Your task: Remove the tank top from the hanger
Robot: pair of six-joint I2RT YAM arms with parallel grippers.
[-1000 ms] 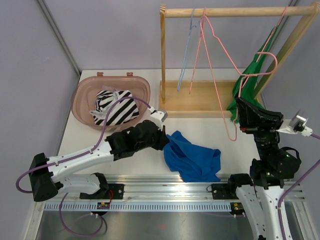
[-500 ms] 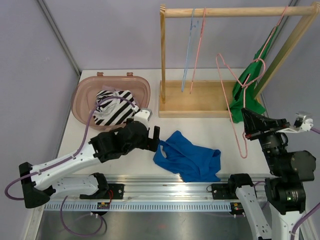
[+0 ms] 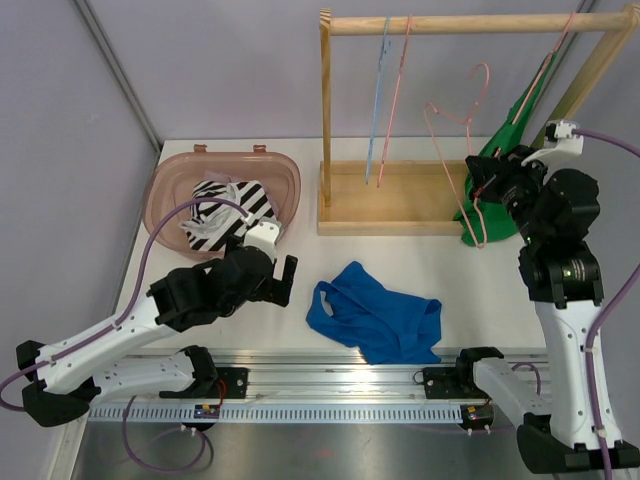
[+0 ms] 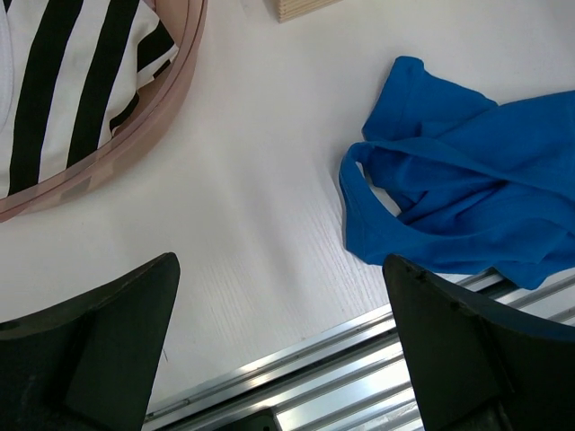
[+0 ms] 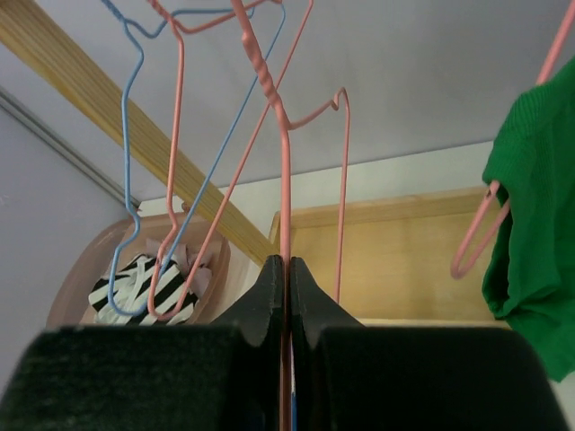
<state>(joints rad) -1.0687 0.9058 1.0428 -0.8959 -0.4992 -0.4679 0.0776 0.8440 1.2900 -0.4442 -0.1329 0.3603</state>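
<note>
Tank top [image 3: 380,320]: I see it lying loose on the bench [image 3: 470,275], midway along the front edge, with its long axis running left to right.
Left claw [image 3: 285,280]: wide open and empty. The tank top lies just to its right (this is the nearer arm).
Right claw [image 5: 286,269]: clamped on a bare pink hanger [image 5: 285,180], held up near the far right corner.
Count: four hangers, three garments, one basket [image 3: 170,185], one rack [image 3: 460,22].
</note>
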